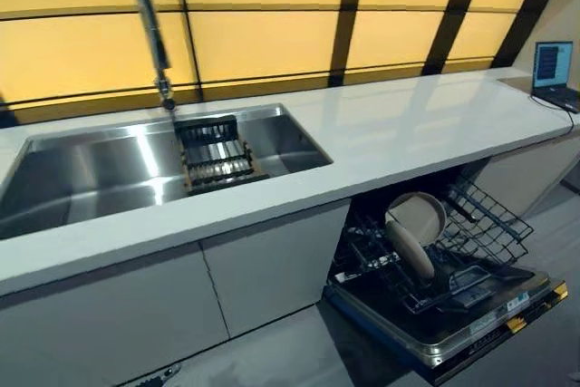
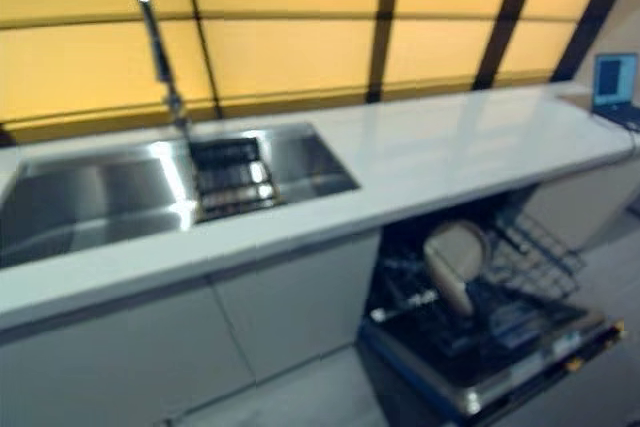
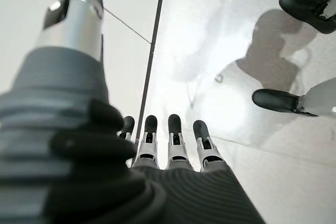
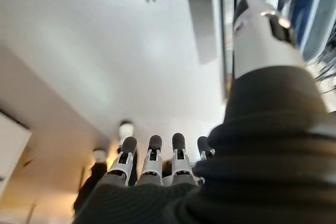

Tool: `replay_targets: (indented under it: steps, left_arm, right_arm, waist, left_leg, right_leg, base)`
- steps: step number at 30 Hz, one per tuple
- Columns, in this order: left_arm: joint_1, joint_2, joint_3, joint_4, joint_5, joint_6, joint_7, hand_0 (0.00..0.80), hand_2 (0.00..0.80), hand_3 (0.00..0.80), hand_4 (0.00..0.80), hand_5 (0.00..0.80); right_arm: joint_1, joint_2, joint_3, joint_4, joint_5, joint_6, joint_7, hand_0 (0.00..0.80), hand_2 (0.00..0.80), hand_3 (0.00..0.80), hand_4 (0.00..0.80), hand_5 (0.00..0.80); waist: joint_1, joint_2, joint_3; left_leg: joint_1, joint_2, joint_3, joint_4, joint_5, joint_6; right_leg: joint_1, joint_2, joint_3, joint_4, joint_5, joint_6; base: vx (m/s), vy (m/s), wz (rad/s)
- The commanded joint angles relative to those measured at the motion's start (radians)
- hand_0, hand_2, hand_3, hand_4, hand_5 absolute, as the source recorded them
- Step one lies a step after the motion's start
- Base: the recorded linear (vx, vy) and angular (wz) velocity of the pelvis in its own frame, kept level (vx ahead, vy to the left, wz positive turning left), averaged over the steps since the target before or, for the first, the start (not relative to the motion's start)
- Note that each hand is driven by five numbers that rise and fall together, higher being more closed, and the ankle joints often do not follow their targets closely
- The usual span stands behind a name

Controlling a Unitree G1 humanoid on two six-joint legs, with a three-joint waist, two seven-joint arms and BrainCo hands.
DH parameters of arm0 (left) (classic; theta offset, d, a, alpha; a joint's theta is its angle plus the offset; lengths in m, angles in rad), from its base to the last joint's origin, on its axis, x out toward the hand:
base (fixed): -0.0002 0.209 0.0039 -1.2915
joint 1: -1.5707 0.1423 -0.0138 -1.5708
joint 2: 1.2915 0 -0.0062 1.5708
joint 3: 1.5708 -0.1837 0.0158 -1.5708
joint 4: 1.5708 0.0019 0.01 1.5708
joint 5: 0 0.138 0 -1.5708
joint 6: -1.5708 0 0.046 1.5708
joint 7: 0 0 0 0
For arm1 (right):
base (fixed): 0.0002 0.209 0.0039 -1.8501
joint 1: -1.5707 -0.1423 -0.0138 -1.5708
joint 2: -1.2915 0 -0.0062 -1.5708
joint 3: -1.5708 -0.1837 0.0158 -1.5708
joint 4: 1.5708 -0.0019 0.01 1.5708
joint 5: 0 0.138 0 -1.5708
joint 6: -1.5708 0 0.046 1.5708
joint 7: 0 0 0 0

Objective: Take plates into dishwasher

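Two beige plates (image 1: 415, 228) stand on edge in the lower rack (image 1: 494, 224) of the open dishwasher (image 1: 471, 333), under the counter at the right. Neither hand shows near them in the eye views. In the left wrist view my left hand (image 3: 169, 153) hangs over the pale floor with straight fingers and holds nothing. In the right wrist view my right hand (image 4: 152, 163) is also open and empty, its fingers straight above the floor, with the dishwasher's edge (image 4: 315, 19) beside its thumb.
A steel sink (image 1: 100, 174) with a tall faucet (image 1: 149, 24) is set in the white counter (image 1: 408, 133). A dark dish rack (image 1: 216, 156) sits in the sink. A laptop (image 1: 553, 70) stands at the counter's far right. Grey cabinet doors (image 1: 181, 305) run below.
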Motion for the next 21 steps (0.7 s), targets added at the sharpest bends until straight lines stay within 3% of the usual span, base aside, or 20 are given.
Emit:
replay_targets:
  steps: [1, 6, 11, 13, 14, 15, 16, 21]
  left_arm:
    - [0.059, 0.007, 0.0, 0.043, -0.02, -0.018, -0.003, 0.0, 0.0, 0.0, 0.0, 0.0]
    - [0.059, 0.004, 0.003, 0.055, -0.035, -0.024, -0.003, 0.0, 0.0, 0.0, 0.0, 0.0]
    - [0.05, -0.002, -0.005, 0.047, -0.021, -0.036, -0.012, 0.0, 0.0, 0.0, 0.0, 0.0]
    - [0.046, 0.003, 0.0, 0.042, -0.014, -0.029, -0.017, 0.0, 0.0, 0.0, 0.0, 0.0]
    - [0.044, 0.001, 0.0, 0.037, -0.012, -0.023, -0.011, 0.0, 0.0, 0.0, 0.0, 0.0]
    - [0.043, 0.0, 0.0, 0.036, -0.013, -0.021, -0.009, 0.0, 0.0, 0.0, 0.0, 0.0]
    - [0.042, 0.003, -0.001, 0.037, -0.014, -0.015, -0.006, 0.0, 0.0, 0.0, 0.0, 0.0]
    - [0.077, 0.035, 0.037, 0.073, 0.015, -0.009, -0.027, 0.0, 0.0, 0.0, 0.0, 0.0]
  right_arm:
    - [-0.091, -0.037, 0.007, 0.084, 0.028, -0.027, -0.044, 0.0, 0.0, 0.0, 0.0, 0.0]
    - [-0.115, -0.031, 0.026, 0.129, 0.032, -0.017, -0.022, 0.0, 0.0, 0.0, 0.0, 0.0]
    - [-0.117, 0.005, 0.041, 0.114, 0.075, 0.009, 0.04, 0.0, 0.0, 0.0, 0.0, 0.0]
    - [-0.096, 0.033, 0.029, 0.104, 0.105, 0.014, 0.068, 0.0, 0.0, 0.0, 0.0, 0.0]
    - [-0.077, 0.059, 0.019, 0.102, 0.125, 0.019, 0.073, 0.0, 0.0, 0.0, 0.0, 0.0]
    - [-0.07, 0.067, 0.016, 0.101, 0.134, 0.022, 0.076, 0.0, 0.0, 0.0, 0.0, 0.0]
    - [-0.046, 0.101, 0.004, 0.106, 0.176, 0.037, 0.075, 0.0, 0.0, 0.0, 0.0, 0.0]
    - [-0.009, 0.264, -0.01, 0.17, 0.333, 0.017, 0.06, 0.0, 0.0, 0.0, 0.0, 0.0]
  waist:
    - [0.095, -0.028, 0.01]
    - [0.107, -0.037, -0.001]
    - [0.096, -0.05, 0.007]
    - [0.077, -0.05, 0.016]
    - [0.061, -0.044, 0.024]
    - [0.055, -0.042, 0.025]
    - [0.05, -0.037, 0.028]
    - [0.096, -0.023, 0.028]
  left_leg:
    - [0.03, -0.076, -0.015, -0.002, -0.021, 0.054]
    - [0.006, -0.107, -0.022, 0.007, -0.017, 0.071]
    - [0.018, -0.139, -0.017, -0.001, -0.019, 0.078]
    - [0.034, -0.147, -0.042, -0.018, -0.015, 0.077]
    - [0.035, -0.147, -0.065, -0.021, -0.012, 0.081]
    - [0.034, -0.147, -0.073, -0.022, -0.01, 0.084]
    - [0.023, -0.143, -0.087, -0.023, 0.002, 0.089]
    - [-0.016, -0.083, -0.032, -0.009, 0.014, 0.082]
  right_leg:
    - [-0.08, 0.064, 0.077, -0.011, 0.111, 0.03]
    - [-0.056, 0.071, 0.108, -0.06, 0.123, 0.034]
    - [-0.094, 0.072, 0.137, -0.107, 0.208, 0.077]
    - [-0.145, 0.079, 0.171, -0.114, 0.261, 0.1]
    - [-0.175, 0.088, 0.227, -0.093, 0.271, 0.106]
    - [-0.183, 0.09, 0.25, -0.085, 0.274, 0.107]
    - [-0.191, 0.073, 0.284, -0.06, 0.275, 0.112]
    - [-0.133, -0.081, 0.283, 0.006, 0.284, 0.133]
  base:
    - [-0.14, 0.034, 0.14]
    - [-0.13, 0.073, -0.02]
    - [-0.089, 0.04, -0.04]
    - [-0.057, -0.02, -0.15]
    - [-0.052, -0.031, -0.17]
    - [-0.094, -0.075, -0.01]
    - [-0.161, -0.16, 0.35]
    - [-0.17, -0.253, -0.07]
